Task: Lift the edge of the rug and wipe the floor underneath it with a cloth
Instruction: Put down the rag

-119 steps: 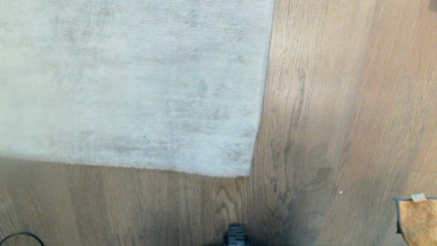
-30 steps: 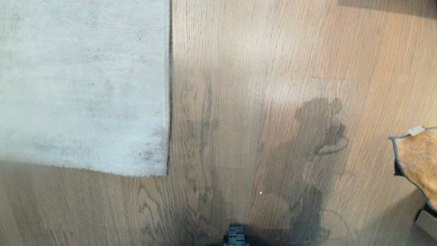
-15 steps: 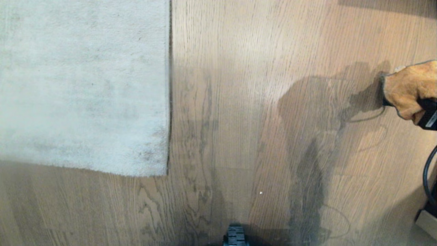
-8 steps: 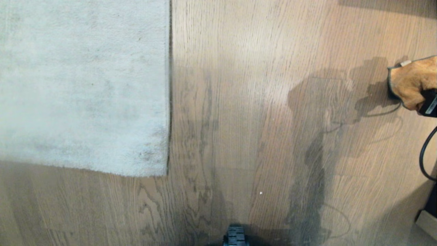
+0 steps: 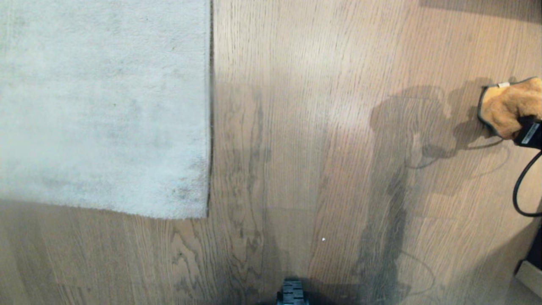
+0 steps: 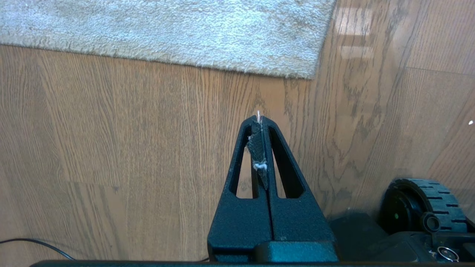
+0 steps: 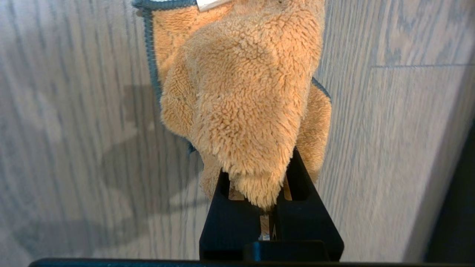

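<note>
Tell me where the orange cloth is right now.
The cloth is at the far right edge of the head view, clamped in the right gripper above the bare floor, well to the right of the rug edge, not touching it.

Soft daylight; a dark arm shadow crosses the floor (image 5: 394,178) at right, glare patches nearby, rug (image 5: 101,106) slightly blurred.

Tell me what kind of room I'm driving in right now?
Probably a living room or bedroom in a home, though no furniture shows. The floor is light wood-grain plank, and a large pale grey pile rug lies flat on it, the rug edge straight with a square corner. The right gripper holds the cloth.
</note>
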